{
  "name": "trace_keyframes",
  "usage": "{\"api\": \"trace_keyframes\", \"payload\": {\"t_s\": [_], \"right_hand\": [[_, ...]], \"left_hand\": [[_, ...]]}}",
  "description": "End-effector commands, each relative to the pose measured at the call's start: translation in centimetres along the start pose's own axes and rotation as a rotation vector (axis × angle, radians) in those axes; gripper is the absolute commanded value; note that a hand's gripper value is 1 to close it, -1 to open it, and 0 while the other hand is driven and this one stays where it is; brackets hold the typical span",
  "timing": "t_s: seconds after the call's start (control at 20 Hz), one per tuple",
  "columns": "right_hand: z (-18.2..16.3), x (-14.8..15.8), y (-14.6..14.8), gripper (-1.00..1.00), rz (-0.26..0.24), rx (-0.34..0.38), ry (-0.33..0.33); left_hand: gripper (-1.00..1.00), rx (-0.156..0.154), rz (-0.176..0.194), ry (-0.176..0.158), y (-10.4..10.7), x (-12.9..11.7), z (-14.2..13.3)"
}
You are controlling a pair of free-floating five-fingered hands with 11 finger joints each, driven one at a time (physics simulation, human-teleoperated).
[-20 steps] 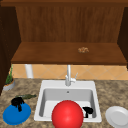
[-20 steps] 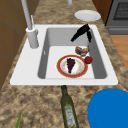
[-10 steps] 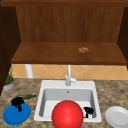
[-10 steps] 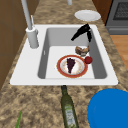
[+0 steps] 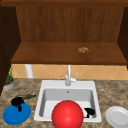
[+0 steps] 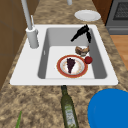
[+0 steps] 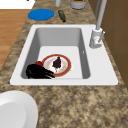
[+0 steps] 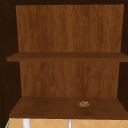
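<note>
1. Granite counter, white sink (image 6: 25,72).
2. Right hand (image 6: 82,33), fingers straight and open, above a bun (image 6: 82,50) at the plate's (image 6: 61,71) 1 o'clock.
3. Bun's long axis cannot be told.
4. Left hand (image 5: 17,102) over blue dish (image 5: 11,117), fingers unclear.

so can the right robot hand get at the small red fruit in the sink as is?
Probably yes. The right robot hand hangs inside the sink just above the brownish food piece, with the small red fruit beside the plate and nothing covering it.

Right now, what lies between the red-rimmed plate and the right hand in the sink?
In the left side view, a brown bun lies between the plate and the right hand.
</note>
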Motion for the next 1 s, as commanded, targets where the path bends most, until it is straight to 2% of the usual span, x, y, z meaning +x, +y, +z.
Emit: {"api": "trace_keyframes", "payload": {"t_s": [0.0, 0.05, 0.1, 0.25, 0.65, 0.75, 0.85, 0.9, 0.95], "right_hand": [[0.3, -1.4, 0.6, -1.00, -0.079, 0.072, -0.027], [0.7, -1.0, 0.5, 1.00, -0.086, 0.082, -0.028], [0.6, -0.9, 0.5, 1.00, -0.069, 0.068, -0.050], [0.1, -0.9, 0.4, 1.00, -0.101, 0.089, -0.063], [0.9, -1.8, 0.7, 1.00, -0.163, 0.178, -0.173], [0.7, -0.8, 0.3, 1.00, -0.173, 0.222, -0.178], [1.0, -1.0, -0.5, 1.00, -0.158, 0.245, -0.170], [0.9, -0.9, -0.2, 1.00, -0.140, 0.231, -0.174], [0.7, -1.1, 0.2, 1.00, -0.122, 0.186, -0.193]], "left_hand": [[0.00, 0.000, 0.000, 0.000, 0.0, 0.0, 0.0], [0.00, 0.000, 0.000, 0.000, 0.0, 0.0, 0.0], [0.00, 0.000, 0.000, 0.000, 0.0, 0.0, 0.0], [0.00, 0.000, 0.000, 0.000, 0.0, 0.0, 0.0], [0.00, 0.000, 0.000, 0.000, 0.0, 0.0, 0.0], [0.00, 0.000, 0.000, 0.000, 0.0, 0.0, 0.0], [0.00, 0.000, 0.000, 0.000, 0.0, 0.0, 0.0], [0.00, 0.000, 0.000, 0.000, 0.0, 0.0, 0.0], [0.00, 0.000, 0.000, 0.000, 0.0, 0.0, 0.0]]}}
